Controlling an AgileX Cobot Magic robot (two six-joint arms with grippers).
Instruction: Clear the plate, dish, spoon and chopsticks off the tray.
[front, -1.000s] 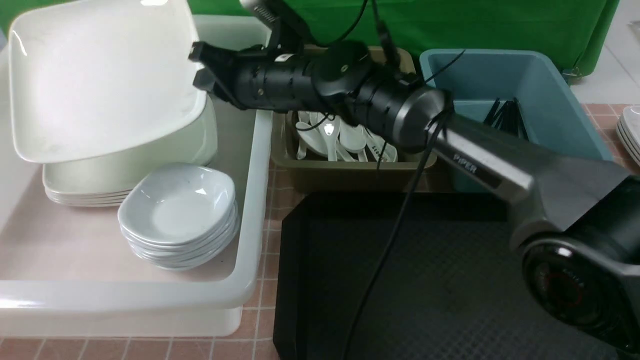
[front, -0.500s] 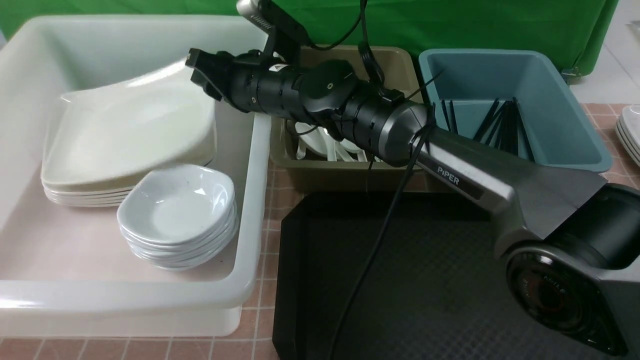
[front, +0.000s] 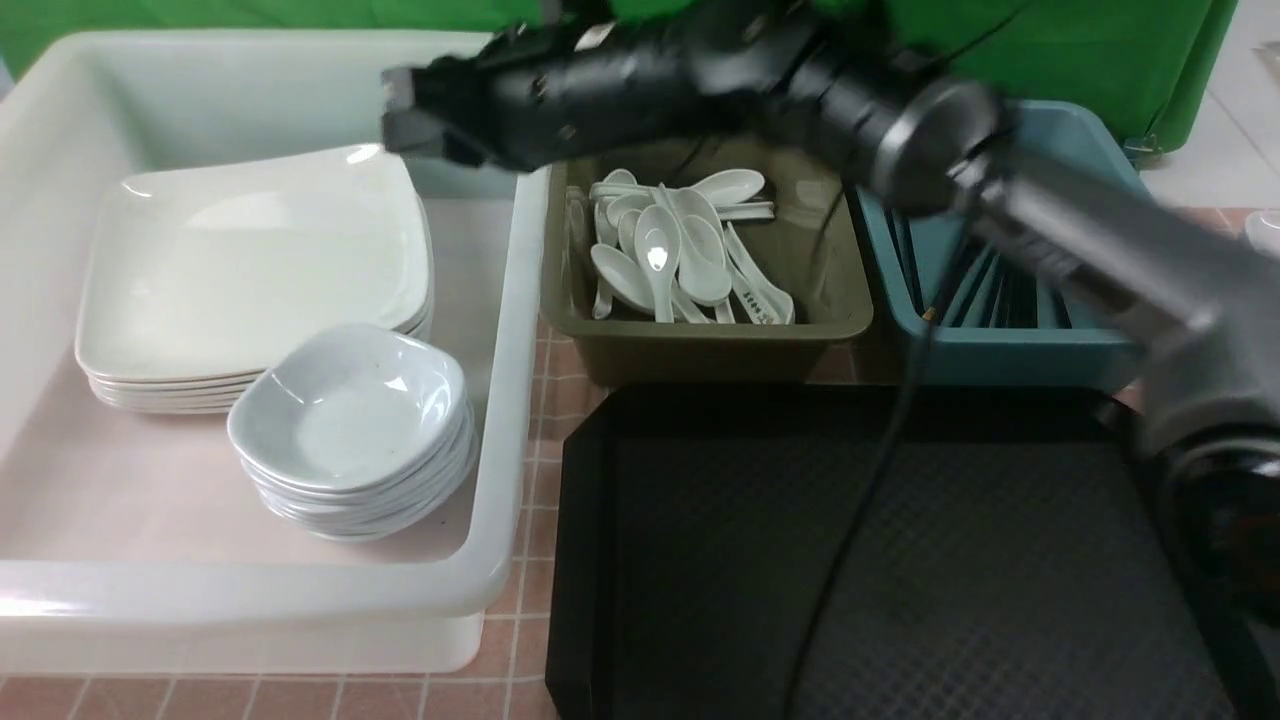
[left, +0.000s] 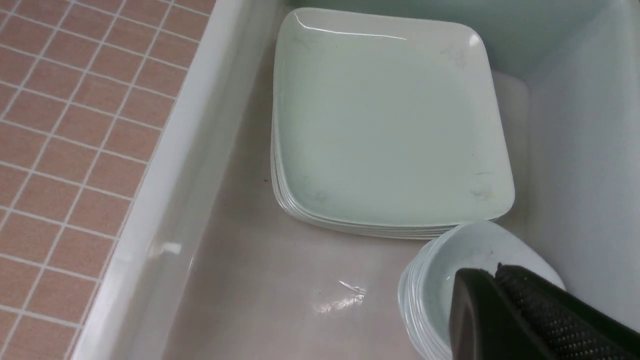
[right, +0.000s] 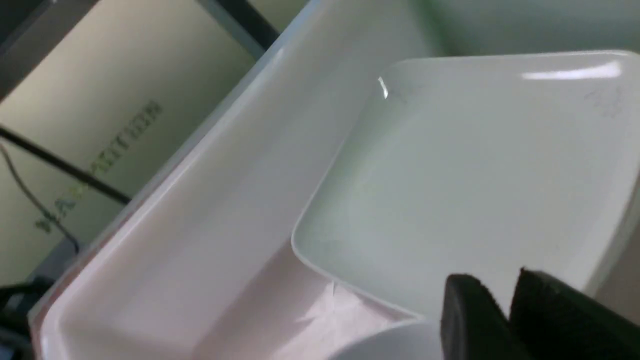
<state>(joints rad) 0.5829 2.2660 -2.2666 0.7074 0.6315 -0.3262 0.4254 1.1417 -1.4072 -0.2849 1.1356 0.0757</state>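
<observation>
The black tray (front: 900, 560) lies bare at the front right. The plate (front: 250, 260) lies flat on top of a plate stack in the white tub; it also shows in the left wrist view (left: 390, 125) and the right wrist view (right: 475, 175). The dish (front: 350, 410) tops a dish stack in front of it. Several white spoons (front: 670, 250) lie in the olive tub. Black chopsticks (front: 1000, 290) lie in the blue tub, partly hidden by my right arm. My right gripper (front: 395, 105) hovers above the plate's far right corner, blurred, slightly open and empty (right: 495, 280). My left gripper (left: 495, 272) is shut and empty above the dish stack (left: 450, 270).
The white tub (front: 510, 330) fills the left side and has high walls. The olive tub (front: 700, 350) and the blue tub (front: 1020, 350) stand behind the tray. My right arm spans across both tubs. The table is pink tile.
The plate was tilted up in my right gripper, then dropped flat onto the plate stack. My right gripper has let it go and the arm has risen and swung back.
</observation>
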